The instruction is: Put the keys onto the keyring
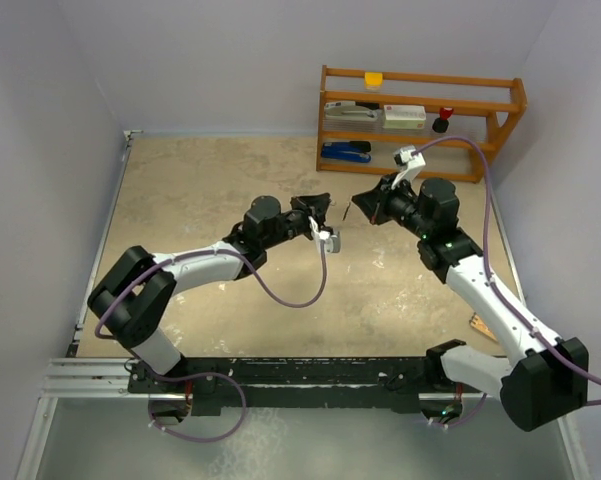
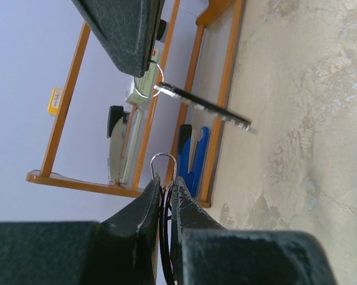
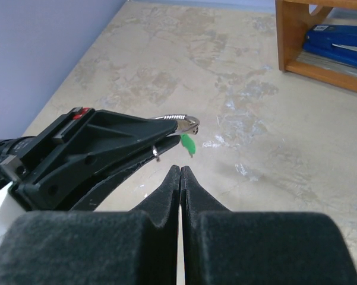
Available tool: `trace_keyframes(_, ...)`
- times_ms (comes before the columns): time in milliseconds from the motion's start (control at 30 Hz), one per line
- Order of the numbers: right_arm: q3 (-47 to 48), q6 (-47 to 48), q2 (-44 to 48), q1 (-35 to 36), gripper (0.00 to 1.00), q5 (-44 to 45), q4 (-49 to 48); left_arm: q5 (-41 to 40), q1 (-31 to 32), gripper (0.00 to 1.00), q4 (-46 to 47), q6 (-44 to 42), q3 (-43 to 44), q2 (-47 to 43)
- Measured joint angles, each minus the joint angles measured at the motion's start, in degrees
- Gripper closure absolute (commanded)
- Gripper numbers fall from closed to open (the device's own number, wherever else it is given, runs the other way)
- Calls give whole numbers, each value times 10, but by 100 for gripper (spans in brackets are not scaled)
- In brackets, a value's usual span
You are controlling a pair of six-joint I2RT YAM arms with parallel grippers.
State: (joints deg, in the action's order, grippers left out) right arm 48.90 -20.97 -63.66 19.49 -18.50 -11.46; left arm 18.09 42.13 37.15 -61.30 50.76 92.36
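Mottled beige tabletop (image 1: 200, 180) below. The left gripper (image 1: 322, 215) pinches the keyring (image 2: 163, 161). Just ahead of it but apart, the right gripper (image 1: 359, 206), pressed together, apparently holds the green key (image 2: 202, 107) lying crosswise to the left claw.

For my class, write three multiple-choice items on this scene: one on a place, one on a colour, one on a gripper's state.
1. The wooden rack stands: A far right, B between the arm bases, C far left.
2. The key head hanging by the right gripper is: A red, B green, C blue.
3. The left gripper is: A wide open, B out of view, C shut on the keyring.
Key: A, top view shows it there; B, right wrist view shows green; C, it pinches the wire loop.
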Motion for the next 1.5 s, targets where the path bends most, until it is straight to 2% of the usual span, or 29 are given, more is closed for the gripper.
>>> trace_keyframes(300, 39, 15, 29, 0, 100, 26, 61, -37, 1, 100, 84, -13, 3, 47)
trace_keyframes(567, 63, 16, 19, 0, 100, 27, 91, -87, 16, 100, 151, -42, 3, 57)
trace_keyframes(967, 133, 17, -14, 3, 100, 25, 137, -149, 56, 100, 167, -127, 3, 74)
trace_keyframes(1500, 135, 25, -42, 24, 100, 26, 185, -186, 59, 100, 193, -193, 3, 103)
